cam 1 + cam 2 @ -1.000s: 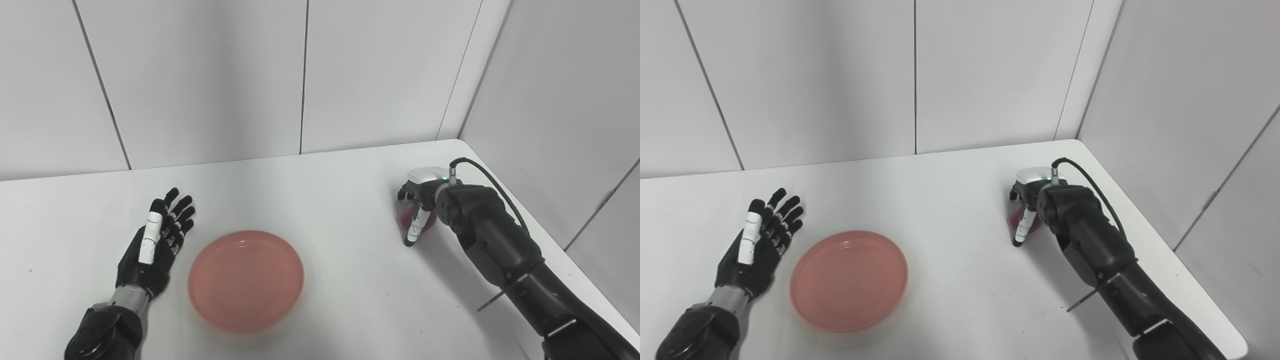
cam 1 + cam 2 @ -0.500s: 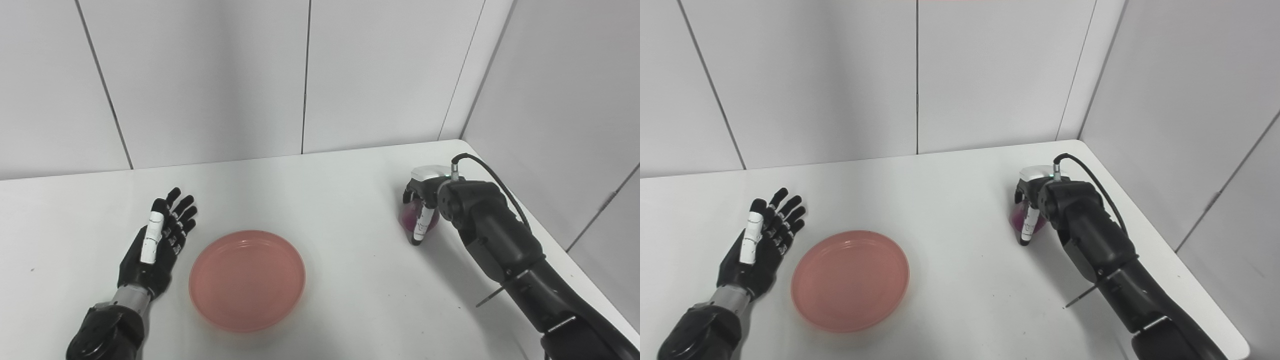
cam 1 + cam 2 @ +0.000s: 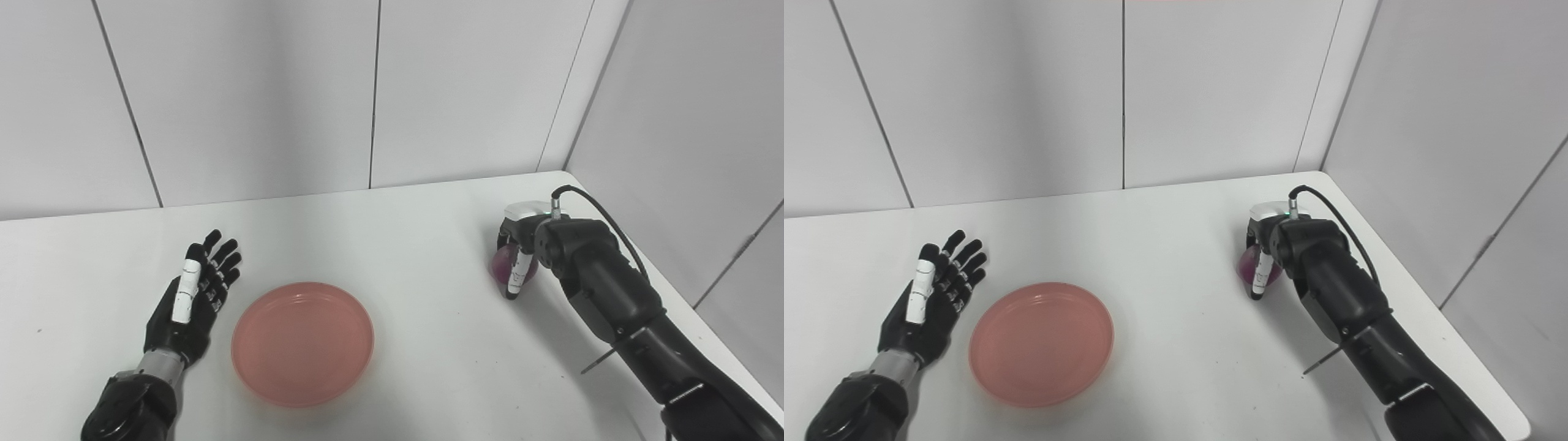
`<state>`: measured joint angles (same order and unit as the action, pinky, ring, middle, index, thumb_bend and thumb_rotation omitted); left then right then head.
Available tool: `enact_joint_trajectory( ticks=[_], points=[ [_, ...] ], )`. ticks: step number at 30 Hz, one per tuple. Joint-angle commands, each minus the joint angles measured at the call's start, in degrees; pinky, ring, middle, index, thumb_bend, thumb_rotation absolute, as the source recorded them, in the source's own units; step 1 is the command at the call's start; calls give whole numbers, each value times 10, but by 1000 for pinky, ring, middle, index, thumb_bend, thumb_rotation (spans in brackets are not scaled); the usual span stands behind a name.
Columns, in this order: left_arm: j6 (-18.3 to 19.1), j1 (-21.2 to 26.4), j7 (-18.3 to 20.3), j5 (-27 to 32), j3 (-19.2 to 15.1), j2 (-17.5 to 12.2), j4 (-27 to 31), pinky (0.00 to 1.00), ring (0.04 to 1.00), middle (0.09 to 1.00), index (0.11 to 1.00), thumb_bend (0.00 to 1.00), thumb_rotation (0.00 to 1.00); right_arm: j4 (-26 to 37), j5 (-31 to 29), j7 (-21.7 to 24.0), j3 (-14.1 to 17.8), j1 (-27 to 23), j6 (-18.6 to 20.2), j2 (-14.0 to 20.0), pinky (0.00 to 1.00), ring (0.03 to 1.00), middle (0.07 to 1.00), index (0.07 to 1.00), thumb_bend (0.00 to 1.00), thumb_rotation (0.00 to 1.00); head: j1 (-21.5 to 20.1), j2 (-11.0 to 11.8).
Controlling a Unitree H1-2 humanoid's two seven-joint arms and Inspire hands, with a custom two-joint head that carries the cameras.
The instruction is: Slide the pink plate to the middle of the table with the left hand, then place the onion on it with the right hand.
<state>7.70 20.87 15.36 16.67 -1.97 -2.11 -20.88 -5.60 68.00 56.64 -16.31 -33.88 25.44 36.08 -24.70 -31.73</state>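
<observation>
A white table sits in a grey-panelled corner. At left, the left hand lies spread, holding nothing, just beside the pink plate. Well apart at right, the right hand curls around the purple onion on the tabletop.

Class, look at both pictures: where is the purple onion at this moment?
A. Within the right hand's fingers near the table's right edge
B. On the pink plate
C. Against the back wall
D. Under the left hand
A: the onion sits inside the curled fingers of the right hand, far from the empty pink plate.
</observation>
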Motion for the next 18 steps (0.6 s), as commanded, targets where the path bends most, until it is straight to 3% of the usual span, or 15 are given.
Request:
enact_joint_trajectory(
  ticks=[1, 4, 8, 13, 15, 18],
  points=[
    [67, -57, -19, -15, 7, -1, -47, 988, 966, 953, 969, 813, 827, -9, -5, 17, -1, -10, 11, 12, 546, 696, 755, 713, 991, 176, 0, -1],
    [67, -56, -18, -14, 6, -1, -48, 985, 966, 952, 969, 814, 825, -10, -5, 20, 4, -10, 13, 9, 567, 710, 760, 700, 999, 176, 0, -1],
    [67, -57, -19, -14, 6, -1, -47, 984, 964, 951, 969, 809, 825, -7, -12, 18, 8, -8, 13, 9, 525, 657, 727, 691, 964, 184, 0, -3],
    [69, -58, -19, -14, 7, 0, -46, 982, 962, 953, 969, 804, 831, -16, -28, 12, 23, -7, 14, 2, 318, 441, 600, 685, 925, 152, 0, -3],
    [68, -58, -19, -15, 8, 0, -46, 982, 963, 955, 969, 803, 834, -17, -32, 10, 27, -7, 14, 0, 277, 383, 543, 677, 909, 141, 0, -4],
    [68, -59, -20, -16, 8, 0, -45, 972, 960, 954, 967, 807, 829, -20, -40, 5, 30, -9, 14, -1, 271, 373, 516, 667, 892, 137, 0, -4]
  ],
)
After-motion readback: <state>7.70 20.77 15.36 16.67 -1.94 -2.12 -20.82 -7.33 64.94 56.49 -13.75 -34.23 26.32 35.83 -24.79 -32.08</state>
